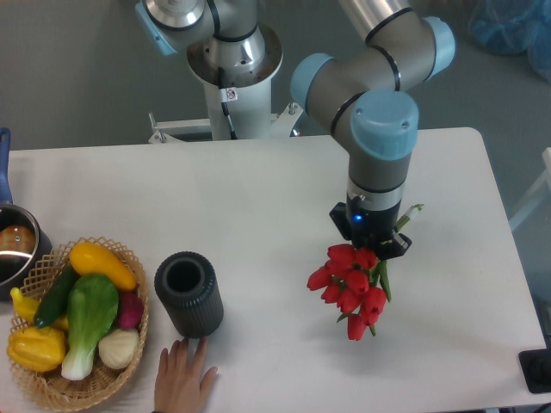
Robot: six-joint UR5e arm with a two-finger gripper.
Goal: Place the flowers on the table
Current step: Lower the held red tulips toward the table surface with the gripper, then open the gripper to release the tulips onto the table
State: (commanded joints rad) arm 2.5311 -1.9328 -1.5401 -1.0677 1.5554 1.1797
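The flowers [351, 288], a bunch of red tulip blooms with green stems, lie across under my gripper [374, 243] at the right middle of the white table [258, 189]. The blooms point toward the front edge and a stem end sticks out behind at the right. The gripper points straight down and its fingers are mostly hidden by the wrist; it appears shut on the stems. I cannot tell whether the blooms touch the tabletop.
An empty dark ribbed vase [188, 294] stands at the front left, with a person's hand [183, 379] touching its base. A wicker basket [52, 391] of vegetables sits at the front left corner. A metal pot [15, 249] is at the left edge.
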